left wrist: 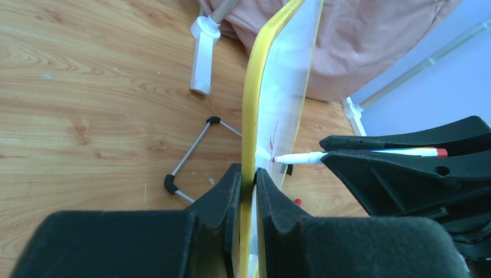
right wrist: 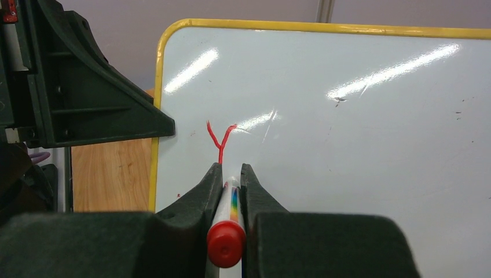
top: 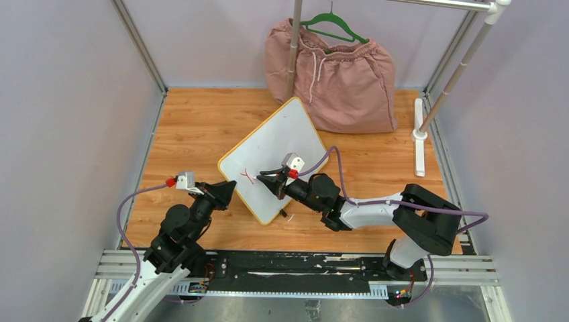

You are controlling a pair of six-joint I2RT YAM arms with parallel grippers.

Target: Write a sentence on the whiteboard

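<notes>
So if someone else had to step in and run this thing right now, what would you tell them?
Left claw: shut on the yellow rim of the whiteboard, steadying it.
Right claw: shut on a red marker, with its tip at the board face by the foot of the letter.
Whiteboard: propped up on the wooden table, angled across it.
Done: a single red Y, close to the rim the left claw grips.
Left: all the rest of the sentence. The board beyond the Y is blank.

pink shorts [top: 349,87], green hanger [top: 331,16], rack pole [top: 293,60]
</notes>
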